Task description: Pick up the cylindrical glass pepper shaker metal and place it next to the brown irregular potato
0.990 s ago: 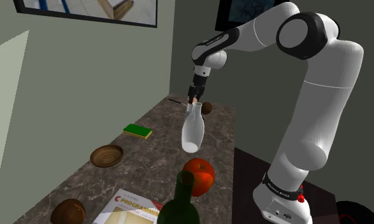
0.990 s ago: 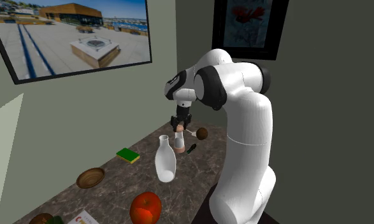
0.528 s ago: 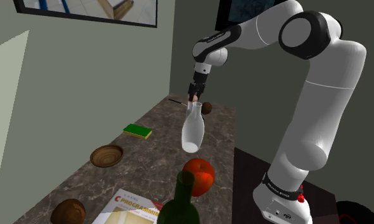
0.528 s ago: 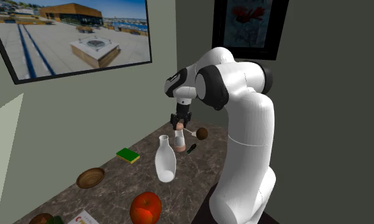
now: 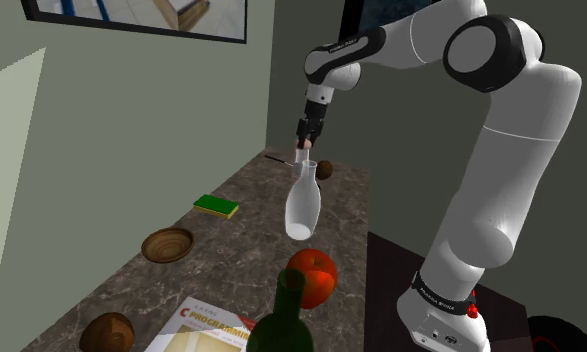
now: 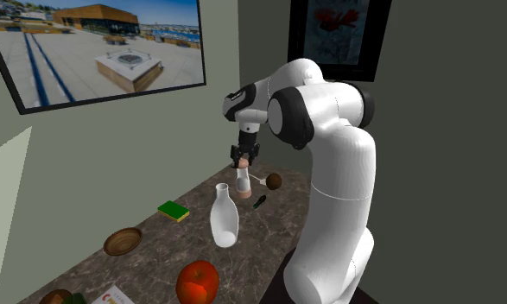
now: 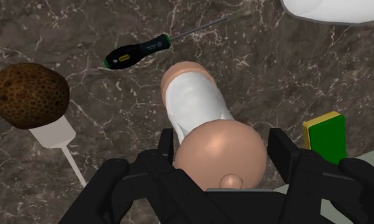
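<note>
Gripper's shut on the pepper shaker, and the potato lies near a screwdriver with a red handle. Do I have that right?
Not quite. The screwdriver has a black handle with green on it, not a red one; the wrist view shows this. The rest stands: the gripper is shut on the pepper shaker, and the potato lies near the screwdriver, apart from it.
</note>
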Action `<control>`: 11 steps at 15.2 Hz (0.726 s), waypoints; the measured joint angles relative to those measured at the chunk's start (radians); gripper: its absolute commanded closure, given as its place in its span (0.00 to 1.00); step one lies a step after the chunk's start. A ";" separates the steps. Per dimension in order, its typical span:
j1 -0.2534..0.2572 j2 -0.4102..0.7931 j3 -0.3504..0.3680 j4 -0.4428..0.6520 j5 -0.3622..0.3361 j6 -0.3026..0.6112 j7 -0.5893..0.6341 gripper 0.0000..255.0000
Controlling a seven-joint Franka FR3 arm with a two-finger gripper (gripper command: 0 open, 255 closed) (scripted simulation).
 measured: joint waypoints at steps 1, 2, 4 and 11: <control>0.001 -0.008 0.000 0.004 -0.004 -0.011 0.004 1.00; 0.000 -0.013 -0.001 0.011 -0.007 -0.023 0.006 1.00; 0.001 -0.023 -0.001 0.032 -0.013 -0.051 0.015 1.00; -0.001 -0.035 -0.002 0.112 -0.023 -0.141 0.031 1.00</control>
